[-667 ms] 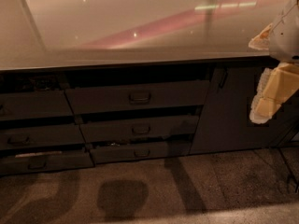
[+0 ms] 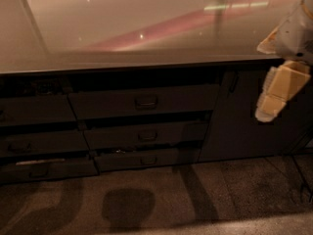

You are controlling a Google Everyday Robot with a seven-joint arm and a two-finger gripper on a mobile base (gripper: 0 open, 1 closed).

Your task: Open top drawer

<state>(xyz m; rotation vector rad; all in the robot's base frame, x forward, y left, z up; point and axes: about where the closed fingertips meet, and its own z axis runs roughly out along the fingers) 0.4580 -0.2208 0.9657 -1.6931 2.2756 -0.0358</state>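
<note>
Cream hand (image 2: 268, 109) at right, well apart from dark top drawer (image 2: 107, 104)

No readable text, labels or numbers anywhere.

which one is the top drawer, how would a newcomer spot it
Find the long glossy countertop; under its front edge sits a middle stack of three dark drawers, left of the plain cabinet door where the gripper hangs. The top drawer, with a small central handle, is the uppermost, taller and wider than the two below it.
</note>
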